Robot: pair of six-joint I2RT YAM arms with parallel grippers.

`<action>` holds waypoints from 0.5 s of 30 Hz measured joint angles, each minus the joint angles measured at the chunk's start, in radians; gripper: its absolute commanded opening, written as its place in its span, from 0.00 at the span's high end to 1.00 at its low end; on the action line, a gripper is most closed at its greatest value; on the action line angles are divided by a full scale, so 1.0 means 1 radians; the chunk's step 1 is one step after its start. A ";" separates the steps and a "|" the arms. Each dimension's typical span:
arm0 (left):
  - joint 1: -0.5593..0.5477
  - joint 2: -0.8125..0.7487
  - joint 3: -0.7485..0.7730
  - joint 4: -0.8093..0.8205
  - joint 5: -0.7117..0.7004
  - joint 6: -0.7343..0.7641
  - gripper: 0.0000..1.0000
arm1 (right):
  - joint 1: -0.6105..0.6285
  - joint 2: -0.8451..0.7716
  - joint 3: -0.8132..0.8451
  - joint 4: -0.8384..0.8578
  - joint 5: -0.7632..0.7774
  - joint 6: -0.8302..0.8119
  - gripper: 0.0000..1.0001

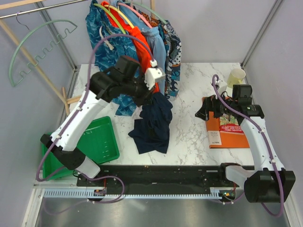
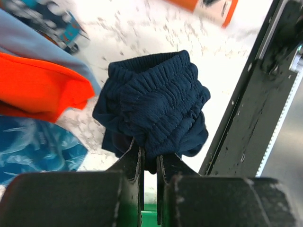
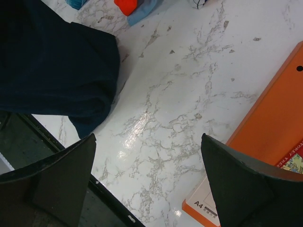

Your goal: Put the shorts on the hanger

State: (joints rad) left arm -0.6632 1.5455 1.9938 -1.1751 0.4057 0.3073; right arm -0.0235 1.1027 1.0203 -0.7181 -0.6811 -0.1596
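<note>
Navy fabric first: the shorts (image 1: 152,125) are bunched up and hanging from the left end effector (image 1: 150,93), just about dead centre of the marble table (image 1: 189,85). Their bottom end slumps onto the table toward 6 o'clock. On the left wrist cam the end effector (image 2: 149,158) is nearly fully closed, with the gathered waistband of the shorts (image 2: 156,109) pinched between the two fingers (image 2: 132,163).

The mint-green hanger (image 1: 33,30) is nowhere close. It hangs up on the rail out at 10 o'clock, well apart from the shorts, with nothing on it.

The right end effector (image 1: 208,111) sits over at 3 o'clock, above the near-left edge of an orange paper pack (image 1: 229,132). The right wrist view shows it (image 3: 147,138) spread as wide as it goes and holding nothing, just bare marble between the fingers. The shorts (image 3: 52,61) are in the top left of that view.

Other stuff: a green tray (image 1: 102,142) at 8 o'clock, a pale cup (image 1: 236,76) at 2 o'clock, and a bunch of clothes on hangers at 12 o'clock, including orange shorts (image 1: 142,45) and teal patterned shorts (image 1: 102,33).
</note>
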 measured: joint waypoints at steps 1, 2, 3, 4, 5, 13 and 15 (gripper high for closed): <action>-0.018 -0.001 -0.035 0.009 -0.018 0.000 0.75 | 0.000 0.006 0.002 -0.001 -0.002 0.002 0.04; -0.046 -0.002 -0.088 0.029 -0.040 -0.001 0.71 | 0.000 0.015 0.002 0.000 -0.004 0.005 0.04; -0.076 -0.004 -0.154 0.047 -0.062 -0.003 0.68 | 0.000 0.022 0.002 -0.002 -0.004 0.007 0.04; -0.097 0.002 -0.189 0.050 -0.069 -0.003 0.68 | 0.000 0.027 0.002 -0.001 -0.005 0.010 0.05; -0.126 0.016 -0.229 0.051 -0.074 -0.003 0.68 | 0.000 0.032 0.002 -0.001 -0.006 0.012 0.05; -0.195 0.397 -0.113 0.082 0.001 -0.050 0.25 | 0.000 0.047 0.000 0.007 -0.010 0.051 0.15; -0.174 0.425 -0.105 0.105 0.039 -0.064 0.25 | 0.000 0.050 0.000 0.008 -0.011 0.061 0.18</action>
State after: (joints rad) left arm -0.8368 1.9705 1.8893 -1.0698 0.4442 0.2428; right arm -0.0235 1.1530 1.0203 -0.7101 -0.6922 -0.0982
